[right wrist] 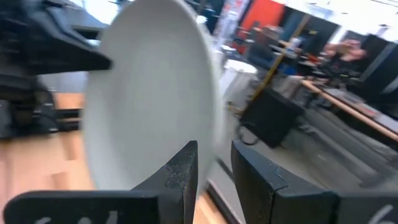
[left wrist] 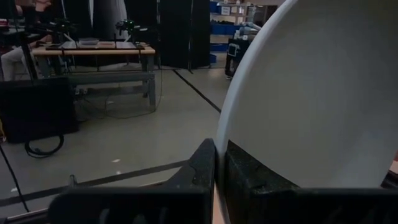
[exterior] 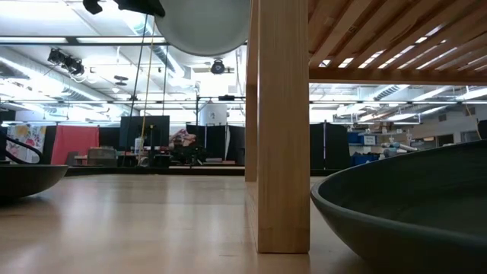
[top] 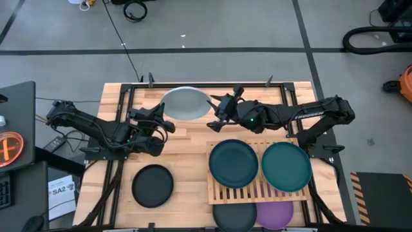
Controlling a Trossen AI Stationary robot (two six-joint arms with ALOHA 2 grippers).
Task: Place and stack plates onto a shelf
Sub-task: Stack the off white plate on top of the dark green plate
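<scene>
A pale grey plate (top: 185, 103) hangs tilted above the table's far middle; the low view shows its underside (exterior: 202, 27) high up. My left gripper (top: 167, 119) is shut on the plate's left side. My right gripper (top: 214, 111) is open at the plate's right rim (right wrist: 211, 124), and its fingers (right wrist: 180, 171) stand on either side of that rim; I cannot tell whether they touch it. On the slatted wooden shelf (top: 257, 191) lie a dark teal plate (top: 233, 162) and a lighter teal plate (top: 286, 166), side by side. My left gripper pinches the grey plate's rim (left wrist: 219, 146) between its two fingers (left wrist: 202, 165), one on each face. It comes level from the table's left. The plate is lifted clear of the table and stands tilted, its bulk (left wrist: 311, 93) reaching away beyond the fingers.
A black plate (top: 152, 185) lies on the table at the near left. Under the shelf's near side sit a dark plate (top: 235, 216) and a purple plate (top: 275, 214). The low view shows a shelf leg (exterior: 283, 122) and the dark plate (exterior: 411, 205) close by.
</scene>
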